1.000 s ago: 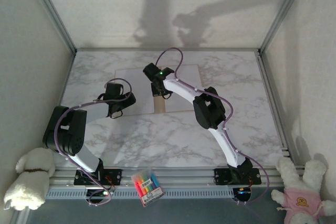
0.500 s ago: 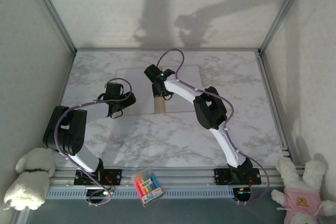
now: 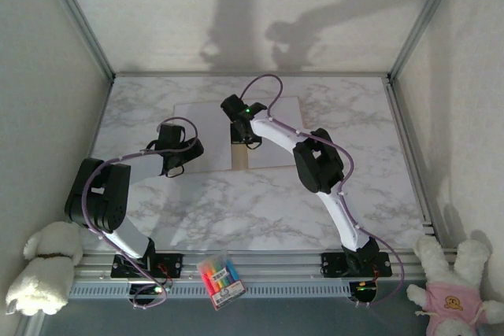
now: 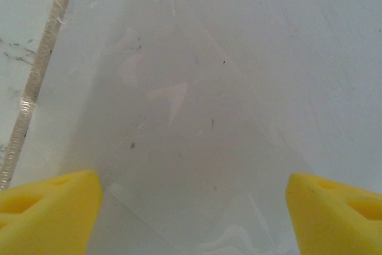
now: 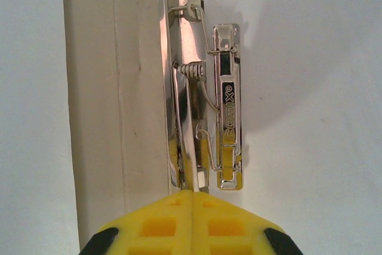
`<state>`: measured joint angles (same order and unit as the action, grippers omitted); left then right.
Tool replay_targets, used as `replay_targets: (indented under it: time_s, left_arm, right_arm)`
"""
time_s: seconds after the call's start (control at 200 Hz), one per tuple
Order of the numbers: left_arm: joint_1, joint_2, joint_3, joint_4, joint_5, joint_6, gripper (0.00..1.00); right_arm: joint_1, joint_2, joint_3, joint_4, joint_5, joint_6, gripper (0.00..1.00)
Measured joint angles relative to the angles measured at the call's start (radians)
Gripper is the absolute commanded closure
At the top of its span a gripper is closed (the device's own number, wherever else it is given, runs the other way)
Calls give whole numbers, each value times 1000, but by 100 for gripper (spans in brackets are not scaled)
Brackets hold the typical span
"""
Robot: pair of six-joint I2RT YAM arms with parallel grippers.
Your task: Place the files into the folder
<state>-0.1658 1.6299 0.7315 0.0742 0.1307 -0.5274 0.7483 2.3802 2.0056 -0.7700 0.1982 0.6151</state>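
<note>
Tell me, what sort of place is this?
Probably a robot test bench: a marble-look table walled in by white panels and aluminium rails, a left arm and a right arm bolted to its near edge.

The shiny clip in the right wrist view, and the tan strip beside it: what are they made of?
The clip looks like polished metal, probably chromed steel: it is mirror-bright, reflects yellow, and has a coiled wire spring. The tan strip is the folder, seemingly matte cardboard: dull, with pressed creases.
</note>
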Motion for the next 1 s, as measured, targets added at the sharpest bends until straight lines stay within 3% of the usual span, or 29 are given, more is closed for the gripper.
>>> replay_targets:
  time_s: [1.001]
  left_arm:
    - [0,0,2,-4,0,0,18]
  right_arm:
    - [-18,-6,37,-38,-43,-2,100]
